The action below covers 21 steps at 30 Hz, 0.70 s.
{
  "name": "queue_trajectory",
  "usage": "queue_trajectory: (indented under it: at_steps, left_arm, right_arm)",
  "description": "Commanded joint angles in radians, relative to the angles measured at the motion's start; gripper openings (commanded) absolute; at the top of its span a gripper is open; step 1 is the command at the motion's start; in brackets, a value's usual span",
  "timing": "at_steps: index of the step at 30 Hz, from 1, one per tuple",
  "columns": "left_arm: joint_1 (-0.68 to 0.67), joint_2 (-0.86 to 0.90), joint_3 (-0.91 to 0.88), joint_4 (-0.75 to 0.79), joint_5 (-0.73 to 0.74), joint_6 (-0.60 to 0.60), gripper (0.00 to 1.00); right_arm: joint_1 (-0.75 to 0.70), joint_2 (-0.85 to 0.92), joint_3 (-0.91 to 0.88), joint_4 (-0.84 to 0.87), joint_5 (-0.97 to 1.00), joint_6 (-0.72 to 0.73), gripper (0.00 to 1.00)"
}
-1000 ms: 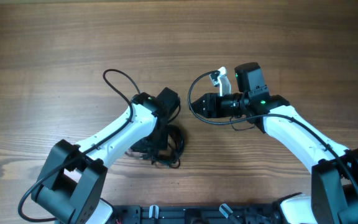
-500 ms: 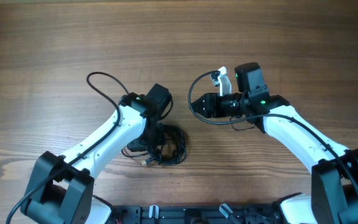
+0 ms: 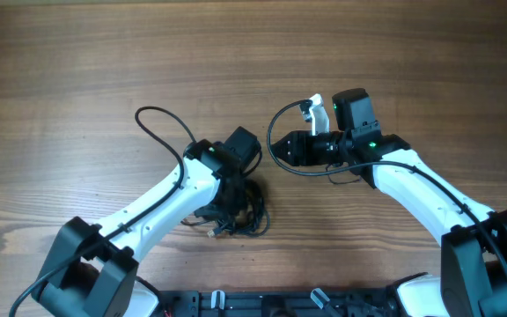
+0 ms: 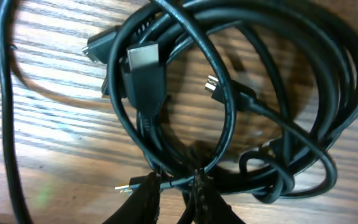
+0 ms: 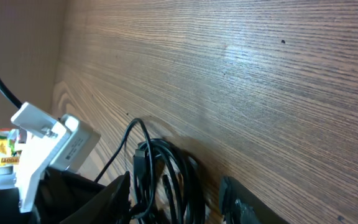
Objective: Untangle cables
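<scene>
Scene: a wooden tabletop (image 3: 95, 62) seen from above, with two robot arms reaching in from its near edge.
Cables: thin black cables (image 3: 257, 211) lie in one tight coil on the tabletop, near the middle, directly under the left arm's wrist.
Coil close up: several loops overlap and cross, and a flat metal plug (image 4: 143, 59) and smaller plug ends poke out near the centre, so no strand is free yet.
Left tool (image 4: 171, 196): it is down at the edge of the coil with its fingers a narrow gap apart and one thin strand crossing at their tips. I cannot tell whether that strand is pinched or only lying there.
Why there: the low, close position suits picking out a single strand, not lifting the whole knot.
Right tool (image 5: 171, 202): released and empty, held to the right of the coil and apart from it, facing it.
Why there: it looks placed to take a second strand or plug once one is offered.
Arm wire (image 3: 152, 119): a thicker black loop from the left arm arcs over the tabletop beside the coil. It is not one of the cables to be untangled.
Progress: judged early, as the coil is whole.
</scene>
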Motion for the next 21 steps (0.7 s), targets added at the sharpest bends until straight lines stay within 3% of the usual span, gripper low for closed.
queue_trajectory:
  at_steps: [1, 8, 10, 16, 21]
  left_arm:
    - [-0.01, -0.017, -0.052, 0.035, 0.034, -0.056, 0.09]
    - [-0.012, -0.018, 0.035, 0.024, -0.06, -0.05, 0.12]
    - [-0.015, -0.018, 0.054, 0.021, -0.05, -0.05, 0.2]
    - [-0.138, -0.01, 0.052, 0.015, -0.033, -0.079, 0.29]
    - [-0.194, 0.084, 0.052, -0.026, -0.092, -0.15, 0.24]
  right_arm:
    - [-0.002, 0.011, 0.012, 0.002, 0.017, -0.02, 0.49]
    - [-0.002, 0.012, 0.012, 0.002, 0.025, -0.02, 0.5]
    - [-0.002, 0.012, 0.012, 0.002, 0.025, -0.021, 0.5]
    - [-0.002, 0.012, 0.012, 0.002, 0.025, -0.02, 0.5]
    - [-0.002, 0.012, 0.012, 0.002, 0.025, -0.021, 0.5]
